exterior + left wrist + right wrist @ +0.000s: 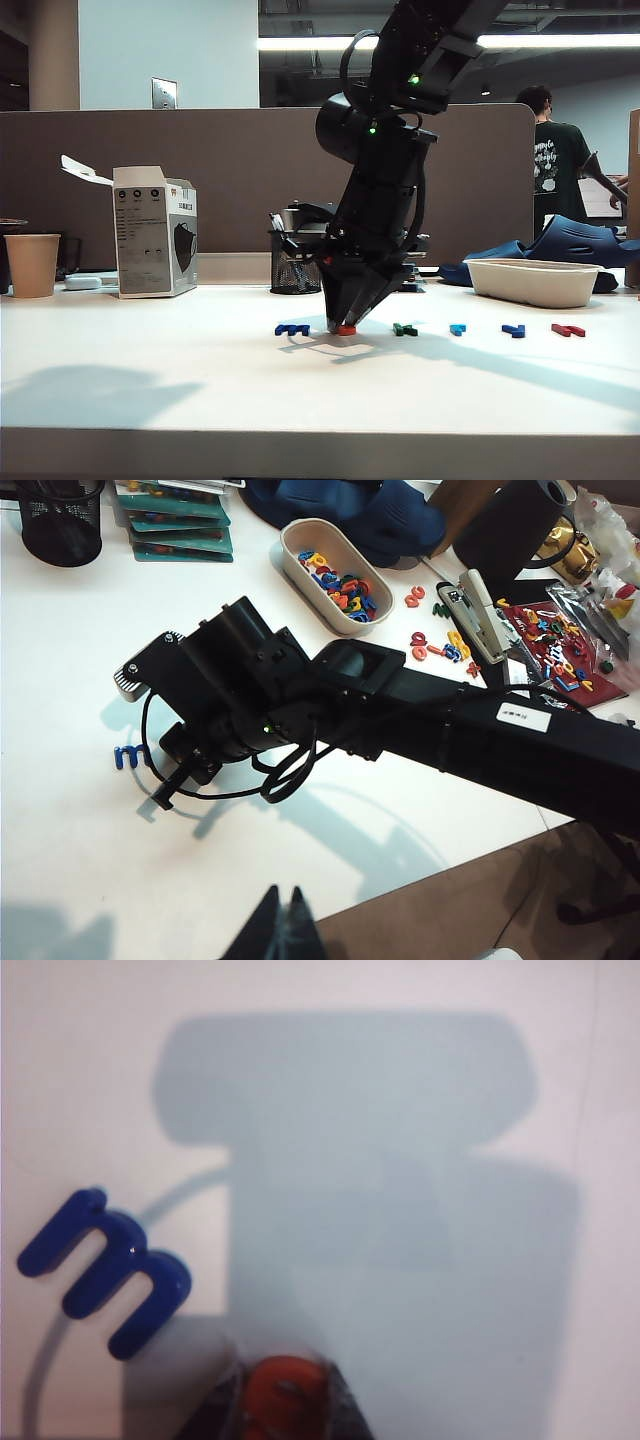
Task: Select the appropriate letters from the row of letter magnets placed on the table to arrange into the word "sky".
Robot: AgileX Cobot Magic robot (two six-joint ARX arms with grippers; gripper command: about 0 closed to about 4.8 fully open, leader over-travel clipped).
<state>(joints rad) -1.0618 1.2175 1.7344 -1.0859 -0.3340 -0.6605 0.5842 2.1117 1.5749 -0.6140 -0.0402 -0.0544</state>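
On table point(150, 380), right gripper point(345, 326) pinching orange-red letter point(282, 1395)

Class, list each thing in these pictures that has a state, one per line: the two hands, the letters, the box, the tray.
right hand: down on the table, fingers around the orange-red letter
orange-red letter: flat, between the fingers
left hand: raised off the table, fingers together, empty
blue m: flat, untouched
green letter: flat in the row
cardboard box: upright, flap open
white tray: full of letters
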